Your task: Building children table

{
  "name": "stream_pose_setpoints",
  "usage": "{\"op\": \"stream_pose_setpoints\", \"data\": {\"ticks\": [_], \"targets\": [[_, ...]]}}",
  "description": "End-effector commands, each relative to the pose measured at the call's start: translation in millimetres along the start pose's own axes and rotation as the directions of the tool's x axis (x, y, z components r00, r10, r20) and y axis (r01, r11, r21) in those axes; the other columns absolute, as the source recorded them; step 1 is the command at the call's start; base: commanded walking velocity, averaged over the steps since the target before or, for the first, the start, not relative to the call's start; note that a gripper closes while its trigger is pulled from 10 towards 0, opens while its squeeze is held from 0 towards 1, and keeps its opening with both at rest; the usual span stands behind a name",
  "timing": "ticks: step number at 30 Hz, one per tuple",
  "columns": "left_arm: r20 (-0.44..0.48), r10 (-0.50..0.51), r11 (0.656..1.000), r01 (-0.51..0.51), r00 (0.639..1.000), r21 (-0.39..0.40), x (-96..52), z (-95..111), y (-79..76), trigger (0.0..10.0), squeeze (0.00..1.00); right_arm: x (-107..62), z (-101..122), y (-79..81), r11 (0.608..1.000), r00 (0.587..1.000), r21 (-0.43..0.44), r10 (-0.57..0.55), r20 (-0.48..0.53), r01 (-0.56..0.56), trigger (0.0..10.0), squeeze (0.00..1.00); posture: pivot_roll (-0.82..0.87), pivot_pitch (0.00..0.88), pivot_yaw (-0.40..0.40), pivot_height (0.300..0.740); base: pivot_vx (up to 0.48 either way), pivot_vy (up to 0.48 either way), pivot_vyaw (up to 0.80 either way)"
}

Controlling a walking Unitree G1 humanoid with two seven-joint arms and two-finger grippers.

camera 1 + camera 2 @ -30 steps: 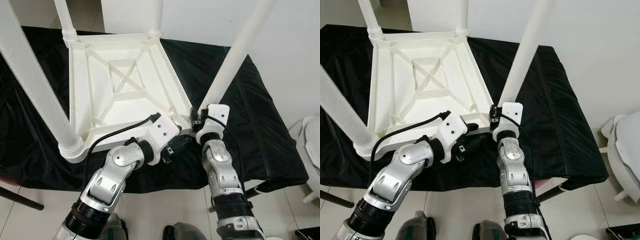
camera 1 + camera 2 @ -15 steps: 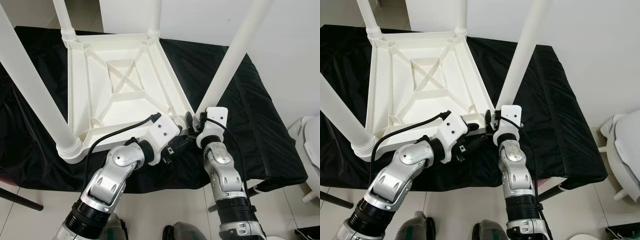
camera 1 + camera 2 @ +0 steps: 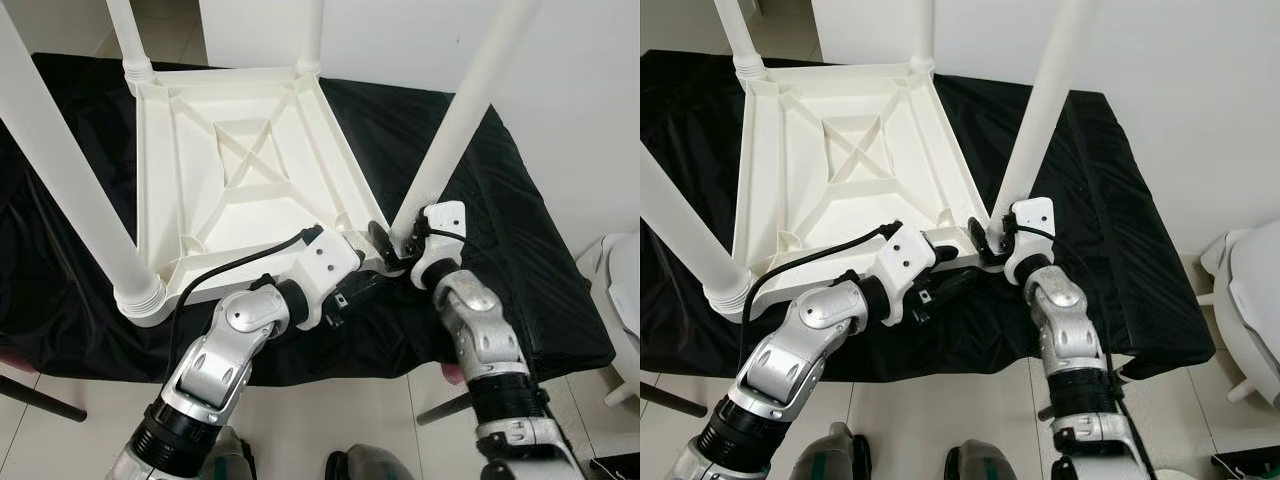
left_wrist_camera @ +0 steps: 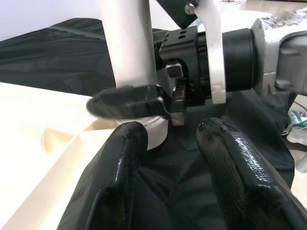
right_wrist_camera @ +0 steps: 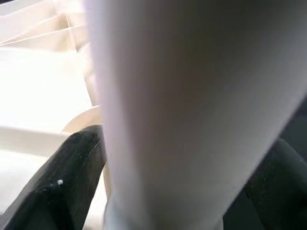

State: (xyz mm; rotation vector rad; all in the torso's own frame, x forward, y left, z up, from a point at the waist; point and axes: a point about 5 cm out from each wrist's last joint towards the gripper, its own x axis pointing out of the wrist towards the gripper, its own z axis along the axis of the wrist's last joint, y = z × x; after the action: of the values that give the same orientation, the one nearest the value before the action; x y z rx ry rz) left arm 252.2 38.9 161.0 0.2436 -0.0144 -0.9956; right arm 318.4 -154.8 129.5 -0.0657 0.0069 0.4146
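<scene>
A white plastic children's table (image 3: pixel 240 170) lies upside down on a black cloth (image 3: pixel 520 250), with its legs pointing up. My right gripper (image 3: pixel 395 240) is at the foot of the near right leg (image 3: pixel 455 130), open around it. The right wrist view has a black finger (image 5: pixel 72 167) on each side of that leg (image 5: pixel 168 96). My left gripper (image 4: pixel 170 139) is open just beside the same corner, low over the cloth and holding nothing. Beyond it the left wrist view shows one right finger (image 4: pixel 124 103) lying across the leg (image 4: pixel 127 43) just above its collar.
The near left leg (image 3: pixel 70 170) and the two far legs (image 3: pixel 130 40) (image 3: pixel 312 35) stand tall around the work area. A white fixture (image 3: pixel 622 290) sits at the right edge, beyond the cloth. A dark rod (image 3: pixel 40 398) lies on the tiled floor at the left.
My right forearm has swung out to the right and the wrist has turned around the leg's foot. The gripper has stayed at the leg. The left arm has barely moved.
</scene>
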Motion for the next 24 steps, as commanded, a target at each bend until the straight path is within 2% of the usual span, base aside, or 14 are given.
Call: {"op": "stream_pose_setpoints", "data": {"ticks": [1, 2, 4, 13, 14, 24], "targets": [[-0.005, 0.007, 1.000, -0.007, 1.000, -0.002, 1.4, -1, 0.1, 10.0, 0.00, 0.5, 1, -2.3, 0.995, 0.995, -0.010, 0.100, 0.009, -0.100, 10.0, 0.00, -0.10, 0.009, -0.057, 0.740, 0.000, 0.000, 0.00], [-0.006, 0.007, 1.000, -0.007, 1.000, -0.002, 0.9, -2, -0.2, 10.0, 0.00, 0.1, 2, -3.1, 0.986, 0.986, -0.023, 0.167, 0.009, -0.167, 10.0, 0.00, -0.10, 0.008, -0.055, 0.740, 0.000, 0.000, 0.00], [-0.007, 0.006, 1.000, -0.006, 1.000, -0.002, 0.6, -2, -0.6, 10.0, 0.00, -0.2, 3, -3.5, 0.977, 0.978, -0.040, 0.211, 0.006, -0.210, 10.0, 0.00, -0.10, 0.008, -0.051, 0.740, 0.000, 0.000, 0.00], [-0.010, 0.017, 1.000, -0.017, 1.000, -0.005, -1.7, -2, 0.1, 10.0, 0.00, 4.2, 1, -7.4, 0.941, 0.944, -0.074, 0.330, -0.011, -0.330, 10.0, 0.00, -0.08, 0.020, -0.055, 0.740, 0.000, 0.000, 0.00], [-0.010, 0.019, 1.000, -0.019, 1.000, -0.005, -2.4, -2, 0.2, 10.0, 0.00, 5.1, 0, -8.2, 0.937, 0.941, -0.076, 0.339, -0.016, -0.340, 0.0, 0.00, -0.08, 0.020, -0.055, 0.740, 0.000, 0.000, 0.00], [-0.015, 0.025, 1.000, -0.025, 1.000, -0.004, -3.4, -2, 1.5, 10.0, 0.00, 2.7, -8, -16.7, 0.929, 0.932, -0.076, 0.360, -0.039, -0.362, 0.0, 0.00, -0.08, 0.010, -0.052, 0.740, 0.000, 0.000, 0.00]]}}
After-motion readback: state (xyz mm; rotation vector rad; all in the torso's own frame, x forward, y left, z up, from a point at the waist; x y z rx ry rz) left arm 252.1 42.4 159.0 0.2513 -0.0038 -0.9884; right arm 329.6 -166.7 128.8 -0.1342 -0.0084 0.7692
